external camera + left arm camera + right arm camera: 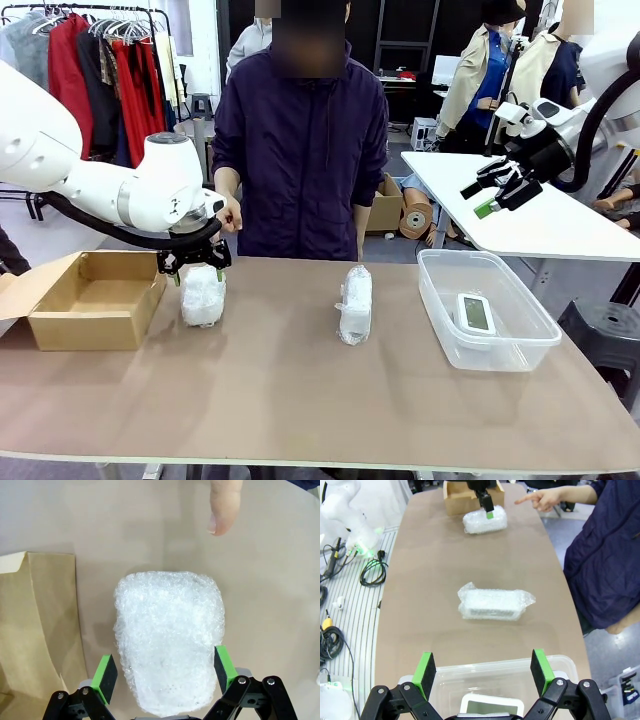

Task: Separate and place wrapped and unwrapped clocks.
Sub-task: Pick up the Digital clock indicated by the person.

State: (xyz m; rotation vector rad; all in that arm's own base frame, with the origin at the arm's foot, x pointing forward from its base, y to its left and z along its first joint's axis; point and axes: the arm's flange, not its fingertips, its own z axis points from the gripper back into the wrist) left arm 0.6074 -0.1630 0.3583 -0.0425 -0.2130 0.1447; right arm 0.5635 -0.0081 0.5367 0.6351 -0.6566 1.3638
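Wide brown table [300,400], cardboard box [95,295] on my left, clear tub [500,345] on my right. From the front, my left gripper [164,656] hangs just over the first wrapped bundle [170,640]. Its wrist view shows more: jaws wide, pads [106,676] flanking the wrap, and a person's fingertip [223,507] beyond. Mid-table the second bundle [355,305] lies with its long axis toward the person. The bare clock [473,312] lies screen-up in the tub, and my right gripper [482,656] is spread wide above.

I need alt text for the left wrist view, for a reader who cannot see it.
The left claw, open, straddles a bubble-wrapped bundle on the brown table. A cardboard box lies beside the bundle, and a person's finger points toward it from the top edge.
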